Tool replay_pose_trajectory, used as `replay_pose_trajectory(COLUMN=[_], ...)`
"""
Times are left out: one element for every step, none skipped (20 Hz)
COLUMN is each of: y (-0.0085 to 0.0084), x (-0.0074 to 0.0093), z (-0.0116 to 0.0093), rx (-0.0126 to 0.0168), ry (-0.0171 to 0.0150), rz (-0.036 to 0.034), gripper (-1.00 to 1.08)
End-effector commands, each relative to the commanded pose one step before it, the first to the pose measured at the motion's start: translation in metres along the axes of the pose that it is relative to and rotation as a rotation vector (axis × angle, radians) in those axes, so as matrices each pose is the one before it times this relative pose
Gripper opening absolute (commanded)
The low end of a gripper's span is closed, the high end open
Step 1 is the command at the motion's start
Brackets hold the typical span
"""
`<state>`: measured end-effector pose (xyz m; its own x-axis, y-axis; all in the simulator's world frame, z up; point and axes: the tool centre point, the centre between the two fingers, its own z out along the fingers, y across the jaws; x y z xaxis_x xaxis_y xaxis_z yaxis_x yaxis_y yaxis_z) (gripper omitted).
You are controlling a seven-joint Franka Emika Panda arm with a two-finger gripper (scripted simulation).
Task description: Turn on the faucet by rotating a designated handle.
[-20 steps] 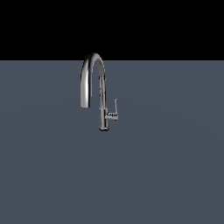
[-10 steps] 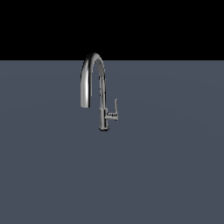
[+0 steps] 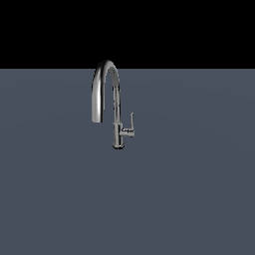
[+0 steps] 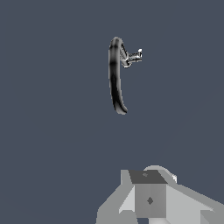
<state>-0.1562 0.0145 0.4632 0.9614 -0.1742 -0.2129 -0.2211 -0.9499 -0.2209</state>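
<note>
The main risk lies in the approach that remains to be made. The handle point(image 3: 130, 125) is a thin chrome lever on a short stub at the lower stem of the faucet point(image 3: 110, 102), with its tip bent upward, and it sits close beside the stem. If the fingers are brought in slightly off line, the stem or the arched spout is likely to be struck instead, and the lever may be nudged without being caught. A slim, shiny lever may also slip off a finger pad if it is pushed near its tip, so that the rotation is left incomplete.

The arm is not seen in the exterior view, where only the faucet stands on the flat grey surface. In the wrist view, part of the gripper point(image 4: 151, 197) is shown as a grey and white body at the frame edge, and the faucet point(image 4: 116, 74) is seen from above, well apart from it, with the handle point(image 4: 133, 57) projecting sideways from the stem. The camera appears to be held high over the surface and looking down. The fingertips are shown at the bottom of the wrist view, pressed together. Nothing is held or touched.
</note>
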Motion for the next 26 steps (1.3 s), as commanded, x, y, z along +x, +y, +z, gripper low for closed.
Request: replay_pose_trajectory(y=[0.00043, 0.00011, 0.00011, 0.00011, 0.00012, 0.00011, 0.00012, 0.00012, 0.00012, 0.00012, 0.00012, 0.00013, 0.00013, 0.00013, 0.00014, 0.00014, 0.00014, 0.00015, 0.00015, 0.00016, 0.00016, 0.00017, 0.00017, 0.00018, 0.00018, 0.00019], x=[0.01635, 0.00652, 0.00656, 0.00660, 0.00665, 0.00669, 0.00673, 0.00677, 0.00682, 0.00686, 0.00691, 0.00696, 0.00700, 0.00705, 0.00711, 0.00717, 0.00723, 0.00730, 0.00737, 0.00746, 0.00754, 0.00763, 0.00773, 0.00784, 0.00795, 0.00807], z=[0.00379, 0.00148, 0.00148, 0.00149, 0.00149, 0.00150, 0.00150, 0.00151, 0.00152, 0.00152, 0.00153, 0.00154, 0.00155, 0.00156, 0.00156, 0.00157, 0.00159, 0.00160, 0.00161, 0.00163, 0.00164, 0.00166, 0.00168, 0.00171, 0.00173, 0.00176], rx=[0.04234, 0.01709, 0.01723, 0.01736, 0.01751, 0.01764, 0.01779, 0.01793, 0.01807, 0.01822, 0.01838, 0.01854, 0.01870, 0.01887, 0.01906, 0.01924, 0.01944, 0.01966, 0.01989, 0.02013, 0.02039, 0.02067, 0.02097, 0.02129, 0.02162, 0.02197], ry=[-0.03467, -0.01403, -0.01412, -0.01421, -0.01431, -0.01440, -0.01451, -0.01461, -0.01471, -0.01482, -0.01494, -0.01507, -0.01519, -0.01533, -0.01548, -0.01563, -0.01580, -0.01598, -0.01617, -0.01638, -0.01660, -0.01683, -0.01709, -0.01735, -0.01764, -0.01794], rz=[0.04487, 0.01779, 0.01789, 0.01799, 0.01810, 0.01820, 0.01830, 0.01840, 0.01851, 0.01862, 0.01873, 0.01885, 0.01897, 0.01911, 0.01926, 0.01942, 0.01959, 0.01978, 0.01998, 0.02021, 0.02045, 0.02072, 0.02101, 0.02132, 0.02166, 0.02201], gripper=[-1.00, -1.00, -1.00, -1.00, -1.00, -1.00, -1.00, -1.00, -1.00, -1.00, -1.00, -1.00, -1.00, -1.00, -1.00, -1.00, -1.00, -1.00, -1.00, -1.00, -1.00, -1.00, -1.00, -1.00, -1.00, -1.00])
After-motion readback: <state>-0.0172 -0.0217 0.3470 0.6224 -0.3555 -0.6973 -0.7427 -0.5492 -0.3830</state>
